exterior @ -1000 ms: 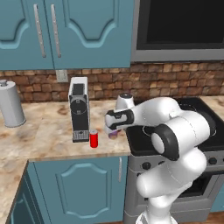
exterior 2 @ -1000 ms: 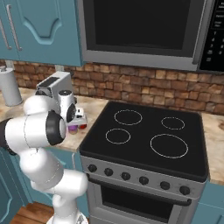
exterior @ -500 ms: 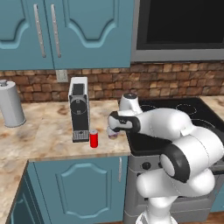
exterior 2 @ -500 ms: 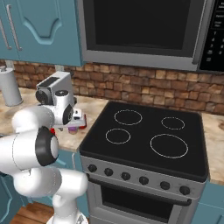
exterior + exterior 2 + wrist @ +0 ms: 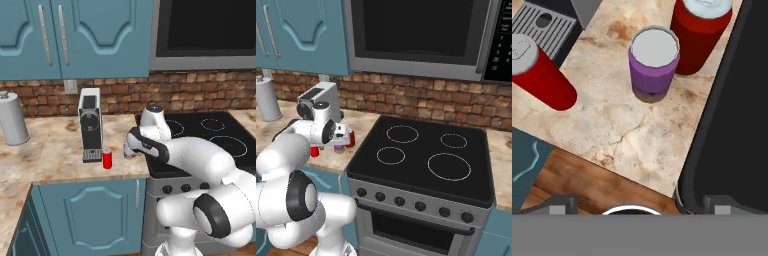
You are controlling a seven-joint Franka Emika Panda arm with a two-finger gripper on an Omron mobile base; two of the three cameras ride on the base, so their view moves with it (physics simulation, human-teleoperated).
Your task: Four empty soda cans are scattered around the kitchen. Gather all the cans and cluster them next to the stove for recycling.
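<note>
Purple can [image 5: 654, 64] upright between two red cans [image 5: 701, 31]

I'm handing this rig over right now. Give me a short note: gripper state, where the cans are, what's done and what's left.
Gripper: open, empty, above the counter at the stove's left edge.
Cans: the purple can stands upright on the counter close to the stove; a red can stands just behind it, also by the stove. Another red can stands in front of the coffee machine, further from the stove.
Done: two cans appear to be clustered beside the stove.
Left: nothing obvious beyond backing off.
</note>
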